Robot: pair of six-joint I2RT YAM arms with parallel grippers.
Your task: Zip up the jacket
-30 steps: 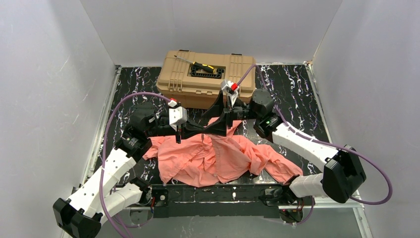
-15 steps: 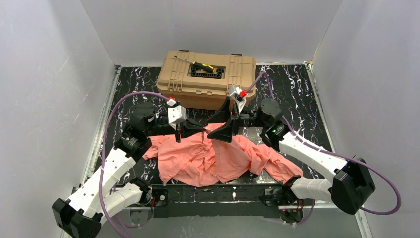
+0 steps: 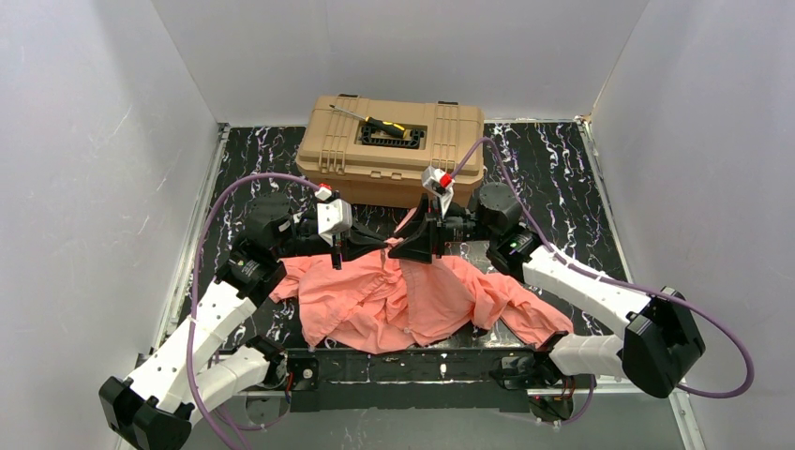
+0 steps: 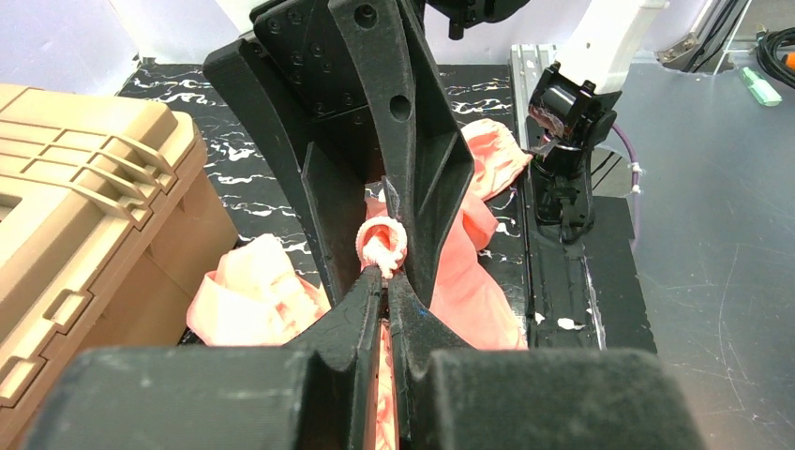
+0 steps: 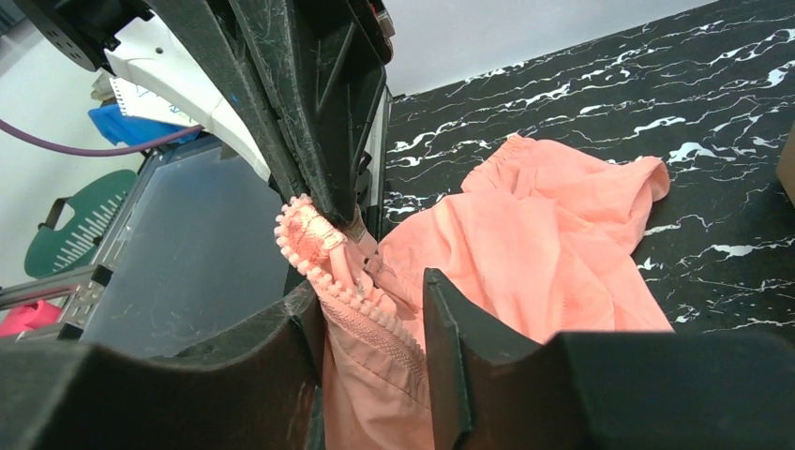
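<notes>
I see the jacket (image 3: pixel 394 300) crumpled along the counter's (image 3: pixel 553 178) near edge. The toolbox (image 3: pixel 394 141) sits close behind both arms, with dark counter showing on either side of it. My left pincer (image 4: pixel 382 274) is pressed together, pinching the zipper tape (image 4: pixel 382 242). My right pincer (image 5: pixel 373 286) stands partly spread, with that tape lying against one finger.

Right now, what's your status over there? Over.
Left fingers shut on the zipper end. Right fingers apart around the zipper strip, not pinching. Jacket crumpled, front open. Tan toolbox behind it.
</notes>
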